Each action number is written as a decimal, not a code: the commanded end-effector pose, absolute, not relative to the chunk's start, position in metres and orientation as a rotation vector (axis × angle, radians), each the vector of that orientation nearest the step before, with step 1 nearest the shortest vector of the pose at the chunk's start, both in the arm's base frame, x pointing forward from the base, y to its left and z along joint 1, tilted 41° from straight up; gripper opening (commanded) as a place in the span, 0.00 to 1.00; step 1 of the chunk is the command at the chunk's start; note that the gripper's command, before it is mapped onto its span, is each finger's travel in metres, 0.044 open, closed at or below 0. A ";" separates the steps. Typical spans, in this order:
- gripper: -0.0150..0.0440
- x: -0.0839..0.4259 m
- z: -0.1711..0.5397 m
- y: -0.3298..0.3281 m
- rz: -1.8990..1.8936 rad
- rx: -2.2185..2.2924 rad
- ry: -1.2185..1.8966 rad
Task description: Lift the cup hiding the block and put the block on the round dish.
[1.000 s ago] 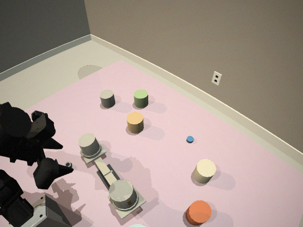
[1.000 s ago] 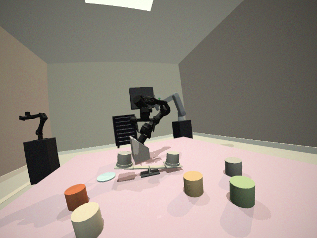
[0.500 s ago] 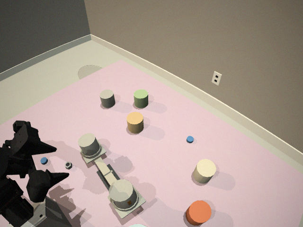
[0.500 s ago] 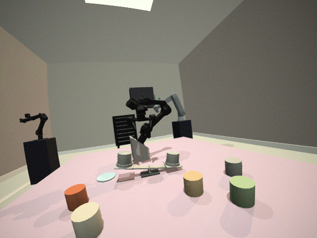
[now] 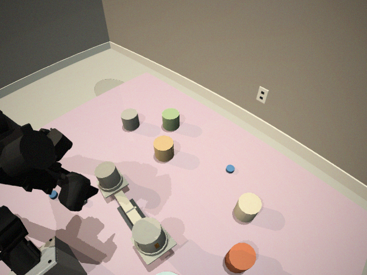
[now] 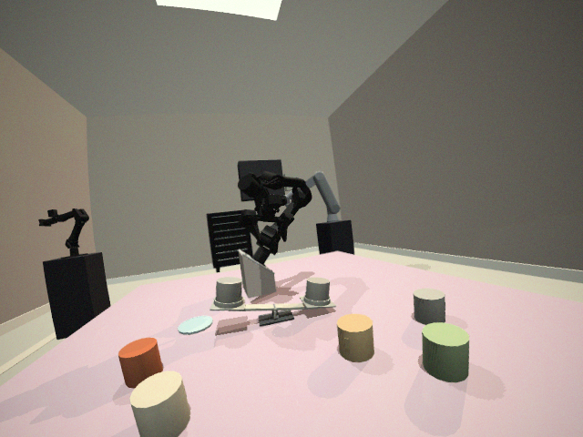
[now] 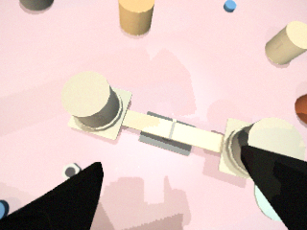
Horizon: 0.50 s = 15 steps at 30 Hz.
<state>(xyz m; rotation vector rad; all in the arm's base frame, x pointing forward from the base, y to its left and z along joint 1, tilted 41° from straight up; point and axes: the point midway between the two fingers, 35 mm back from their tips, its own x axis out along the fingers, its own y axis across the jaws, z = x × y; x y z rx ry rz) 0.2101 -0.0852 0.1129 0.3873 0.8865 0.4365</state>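
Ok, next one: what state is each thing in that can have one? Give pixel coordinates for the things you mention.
Gripper (image 5: 89,197) (image 7: 172,160): open, nothing between its fingers.
Cups (image 5: 148,231) (image 6: 229,290) (image 6: 317,289) (image 7: 88,98): both upright on the balance ends.
Balance (image 5: 124,204) (image 6: 259,308) (image 7: 199,135): loaded at both ends.
Dish (image 6: 195,325) (image 7: 267,203): bare.
Block: hidden, cannot tell where.

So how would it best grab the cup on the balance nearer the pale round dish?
Probably from straight above, jaws on opposite sides of the upper wall of the cup. It stands upright with a flat top, and its round, near-straight wall offers opposite sides to squeeze. Gripping above the low ring around its foot should help avoid jogging the balance.
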 end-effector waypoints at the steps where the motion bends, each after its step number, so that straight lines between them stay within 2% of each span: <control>1: 1.00 0.223 0.113 -0.078 0.525 0.284 0.904; 15: 1.00 0.267 0.115 -0.038 0.874 -0.077 0.898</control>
